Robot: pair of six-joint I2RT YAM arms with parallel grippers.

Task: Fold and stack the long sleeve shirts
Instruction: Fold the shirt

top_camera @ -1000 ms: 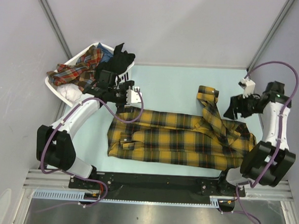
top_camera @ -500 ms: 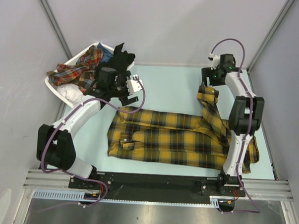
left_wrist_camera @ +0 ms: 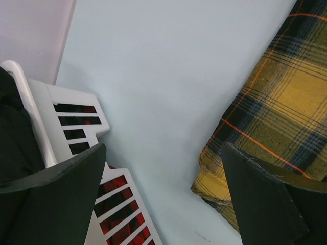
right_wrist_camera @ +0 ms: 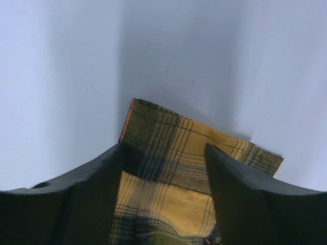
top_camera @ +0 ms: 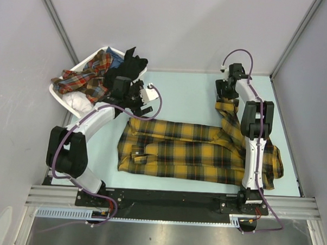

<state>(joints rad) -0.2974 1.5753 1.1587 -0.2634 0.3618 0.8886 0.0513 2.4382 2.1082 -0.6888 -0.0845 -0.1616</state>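
Hidden: your right arm (top_camera: 255,143) covers part of the plaid shirt (top_camera: 189,153), right of the basket (left_wrist_camera: 66,94)
Left gripper (left_wrist_camera: 163,168): spread wide, empty, beside basket
Right gripper (right_wrist_camera: 163,153): spread, straddling its cuff (right_wrist_camera: 168,138)

Mustard-and-black plaid shirt (top_camera: 194,153) lies spread flat on the table (top_camera: 181,96), 1 sleeve (top_camera: 227,111) stretched toward the far edge.
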